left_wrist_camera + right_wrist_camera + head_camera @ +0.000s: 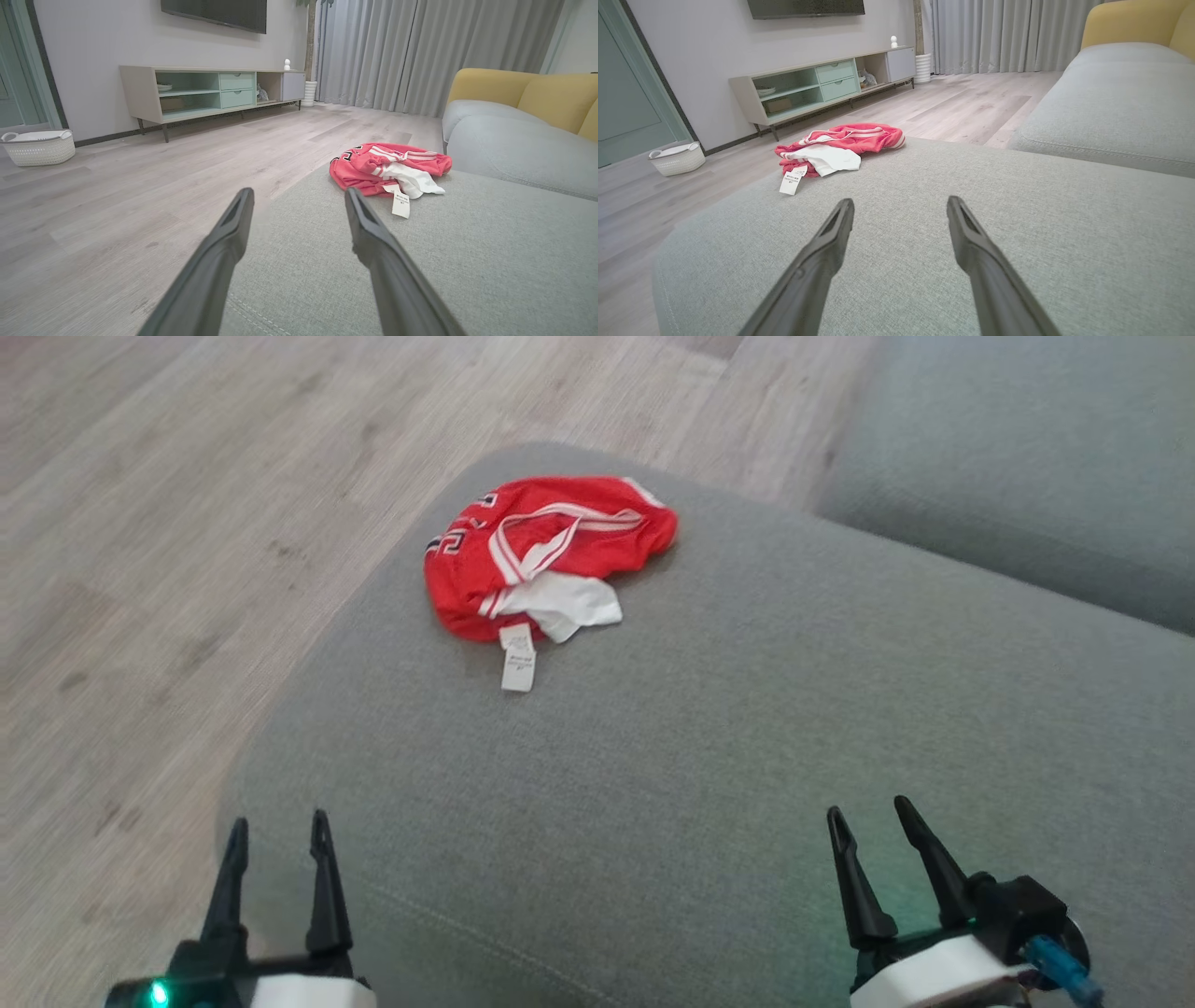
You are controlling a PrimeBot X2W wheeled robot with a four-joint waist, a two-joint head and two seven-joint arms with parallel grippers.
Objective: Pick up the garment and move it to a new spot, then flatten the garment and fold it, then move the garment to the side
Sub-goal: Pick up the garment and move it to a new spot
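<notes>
I'm on the first step, the pickup. The crumpled red jersey (546,546) lies untouched near the far left corner of the grey sofa cushion (747,728), its white tag (518,658) trailing toward me. The left gripper (279,818) and right gripper (868,806) hover well short of it, jaws spread and empty. Next I judge a long forward reach is needed. The wrist views add a TV stand (210,91) and a white basket (37,147); the head view gives the jersey from above.
</notes>
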